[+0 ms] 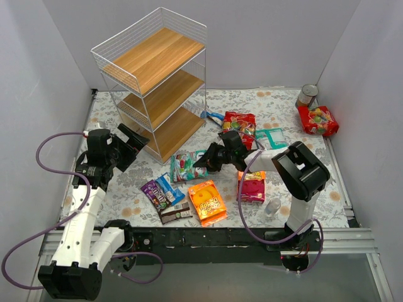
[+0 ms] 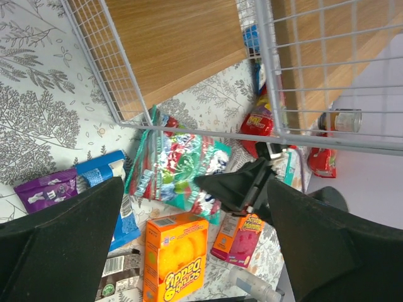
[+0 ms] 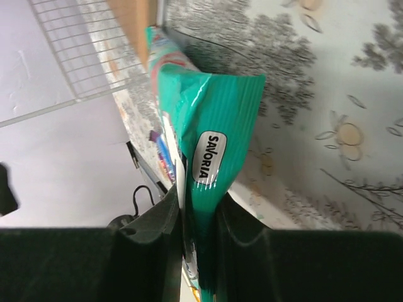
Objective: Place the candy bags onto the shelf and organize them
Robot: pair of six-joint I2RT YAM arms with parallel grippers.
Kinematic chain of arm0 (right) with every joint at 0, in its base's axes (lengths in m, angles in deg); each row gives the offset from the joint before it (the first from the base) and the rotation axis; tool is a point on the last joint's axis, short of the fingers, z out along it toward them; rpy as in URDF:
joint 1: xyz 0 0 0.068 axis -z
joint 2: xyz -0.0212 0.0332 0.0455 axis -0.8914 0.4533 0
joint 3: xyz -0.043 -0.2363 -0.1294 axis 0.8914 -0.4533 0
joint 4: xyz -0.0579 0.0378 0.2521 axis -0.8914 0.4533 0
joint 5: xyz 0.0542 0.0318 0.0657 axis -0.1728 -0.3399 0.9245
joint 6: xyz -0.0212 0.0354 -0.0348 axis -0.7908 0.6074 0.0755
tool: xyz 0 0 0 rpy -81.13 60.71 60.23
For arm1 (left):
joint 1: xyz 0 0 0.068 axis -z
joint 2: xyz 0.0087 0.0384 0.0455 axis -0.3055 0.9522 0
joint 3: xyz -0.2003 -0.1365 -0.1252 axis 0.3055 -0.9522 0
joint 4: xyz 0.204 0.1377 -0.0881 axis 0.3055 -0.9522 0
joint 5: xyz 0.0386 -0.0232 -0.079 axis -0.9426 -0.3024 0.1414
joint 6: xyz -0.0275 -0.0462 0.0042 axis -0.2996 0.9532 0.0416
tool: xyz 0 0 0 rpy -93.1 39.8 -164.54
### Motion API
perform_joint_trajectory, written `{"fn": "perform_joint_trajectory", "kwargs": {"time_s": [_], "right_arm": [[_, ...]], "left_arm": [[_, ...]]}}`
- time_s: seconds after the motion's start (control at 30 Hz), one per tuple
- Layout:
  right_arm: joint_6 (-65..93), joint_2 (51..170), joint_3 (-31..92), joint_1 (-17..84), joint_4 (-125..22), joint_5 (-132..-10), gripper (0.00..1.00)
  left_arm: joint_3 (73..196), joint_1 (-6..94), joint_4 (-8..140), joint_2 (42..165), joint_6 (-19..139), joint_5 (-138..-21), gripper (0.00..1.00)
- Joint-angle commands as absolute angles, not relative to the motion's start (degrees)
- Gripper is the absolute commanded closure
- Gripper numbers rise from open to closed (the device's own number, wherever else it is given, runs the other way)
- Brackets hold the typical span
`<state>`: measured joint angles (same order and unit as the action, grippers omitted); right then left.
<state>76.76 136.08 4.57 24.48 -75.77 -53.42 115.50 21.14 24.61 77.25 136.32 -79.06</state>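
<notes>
My right gripper (image 1: 203, 162) is shut on the edge of a teal-green candy bag (image 1: 182, 167), which lies just in front of the shelf (image 1: 154, 82). In the right wrist view the bag (image 3: 214, 126) stands pinched between the fingers of the right gripper (image 3: 200, 226). My left gripper (image 1: 135, 141) hangs open and holds nothing, left of the shelf's bottom board. Its wrist view looks past the wire rack (image 2: 189, 126) onto the same bag (image 2: 179, 170) and the right gripper (image 2: 236, 185). Purple (image 1: 153, 192), blue (image 1: 169, 187) and brown (image 1: 175, 212) packs lie near the front.
An orange box (image 1: 207, 202) and a pink-orange box (image 1: 252, 186) lie near the front edge, with a clear cup (image 1: 272, 207) beside them. A red bag (image 1: 239, 123) and a second teal bag (image 1: 272, 137) lie mid-table. Another red bag (image 1: 318, 119) and a tin can (image 1: 307, 95) sit far right.
</notes>
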Motion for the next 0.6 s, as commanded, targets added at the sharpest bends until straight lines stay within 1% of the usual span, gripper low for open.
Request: {"fn": "perform_joint_trajectory", "kwargs": {"time_s": [0.0,0.13,0.17,0.3,0.43,0.57], "right_arm": [[73.7,130.9,9.3,27.5,-74.7,-48.9,0.99],[64.5,125.4,15.6,28.2,-64.1,-50.7,0.99],[63.2,124.5,16.4,28.2,-60.1,-51.3,0.99],[58.1,119.0,18.9,28.5,-52.3,-55.4,0.99],[53.8,112.2,22.5,29.5,-44.4,-59.9,0.99],[50.8,106.9,27.5,30.3,-37.5,-67.8,0.99]], "left_arm": [[112.6,22.2,23.8,77.0,136.7,-79.8,0.02],[108.0,22.3,24.4,76.1,138.6,-80.2,0.02],[106.4,22.3,24.7,76.0,139.2,-80.4,0.02],[103.0,22.3,26.0,76.9,140.2,-80.6,0.02],[101.0,22.3,27.9,78.1,140.3,-81.3,0.02],[99.6,22.3,29.4,78.5,140.2,-82.6,0.02]]}}
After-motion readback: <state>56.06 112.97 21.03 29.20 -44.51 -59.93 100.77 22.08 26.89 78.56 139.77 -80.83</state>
